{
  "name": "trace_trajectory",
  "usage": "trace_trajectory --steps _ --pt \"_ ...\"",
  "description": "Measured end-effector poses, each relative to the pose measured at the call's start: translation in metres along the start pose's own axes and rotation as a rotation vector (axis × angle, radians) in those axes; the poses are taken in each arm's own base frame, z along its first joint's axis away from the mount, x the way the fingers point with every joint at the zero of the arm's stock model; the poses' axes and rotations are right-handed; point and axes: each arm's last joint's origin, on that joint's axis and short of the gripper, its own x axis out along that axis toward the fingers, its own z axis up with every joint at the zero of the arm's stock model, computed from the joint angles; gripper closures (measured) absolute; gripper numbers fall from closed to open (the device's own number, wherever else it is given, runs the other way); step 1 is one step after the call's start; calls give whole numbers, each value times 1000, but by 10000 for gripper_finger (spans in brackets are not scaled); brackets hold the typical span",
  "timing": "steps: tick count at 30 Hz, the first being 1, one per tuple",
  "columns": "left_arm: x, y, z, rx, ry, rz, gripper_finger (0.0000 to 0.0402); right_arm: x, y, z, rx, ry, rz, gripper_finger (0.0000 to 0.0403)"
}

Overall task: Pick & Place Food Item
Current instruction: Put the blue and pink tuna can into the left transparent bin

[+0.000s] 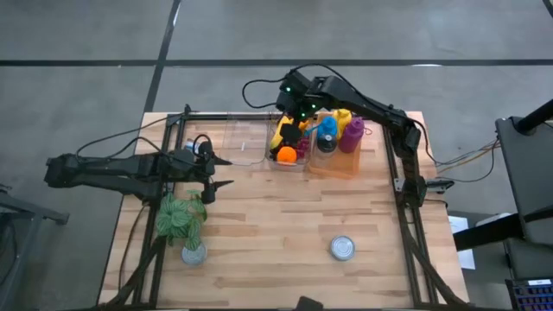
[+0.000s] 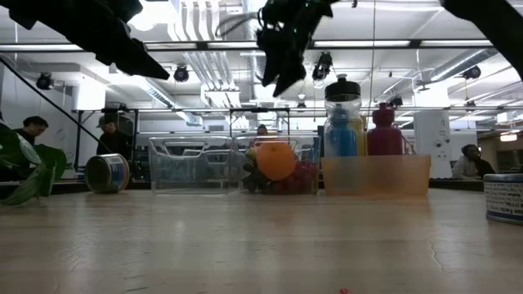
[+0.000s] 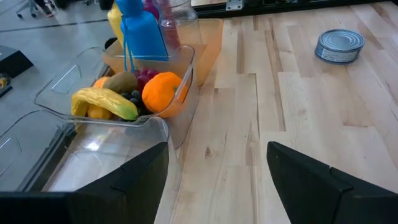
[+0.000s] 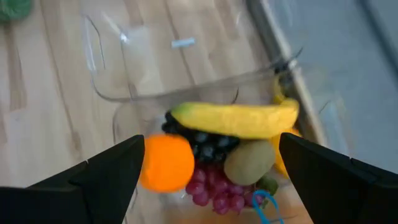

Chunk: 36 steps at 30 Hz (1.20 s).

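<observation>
overhead, the right end effector (image 1: pixel 295 117) hangs directly above the clear fruit bin (image 1: pixel 289 142) at the far side of the bench (image 1: pixel 285 225), which looks like a lineup for reaching down into it. the orange (image 1: pixel 286 155) sits at the bin's near end, uncovered, so it seems the easiest pick. the left end effector (image 1: pixel 220 172) waits over the bench's left part, fingers spread and empty, near a potted plant (image 1: pixel 182 218); a tin can (image 1: pixel 343 249) stands well apart toward the near edge.

from bench height, the right end effector (image 2: pixel 282 51) is clearly above the bin, not yet inside it, and the orange (image 2: pixel 276 160) rests against the front wall. bottles (image 2: pixel 341 118) stand in the neighbouring orange tray.

past the left wrist's fingers, an empty clear bin (image 3: pixel 93 155) lies just beside the full one, likely the drop spot.

looking down past the right wrist, its fingers are wide apart, holding nothing, straddling the banana (image 4: pixel 235 118), grapes (image 4: pixel 214 186) and kiwi (image 4: pixel 250 162) below, with the orange (image 4: pixel 166 162) toward one finger.
</observation>
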Motion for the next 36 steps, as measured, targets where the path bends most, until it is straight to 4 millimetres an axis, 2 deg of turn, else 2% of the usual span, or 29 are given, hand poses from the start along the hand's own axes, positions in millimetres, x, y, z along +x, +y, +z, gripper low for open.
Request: trace_trajectory --steps 5,10,15,18,22,25,31,36 --pt "0 0 0 0 0 0 124 -27 28 9 -29 -137 -29 32" --pt "0 0 0 0 1 0 124 -62 54 11 -87 -302 50 32" --pt "0 0 0 0 2 0 124 -99 75 0 -120 -474 121 32" --pt "0 0 0 1 2 0 124 -114 88 -13 -149 -573 149 32" --pt "0 0 0 1 3 0 124 -117 104 -38 -176 -673 183 32" --pt "0 0 0 1 3 0 124 -117 112 -62 -161 -745 129 32" --pt "0 0 0 1 4 0 125 -99 119 -113 -141 -853 147 32" --pt "0 0 0 1 5 0 125 -100 117 -151 -139 -932 159 32"
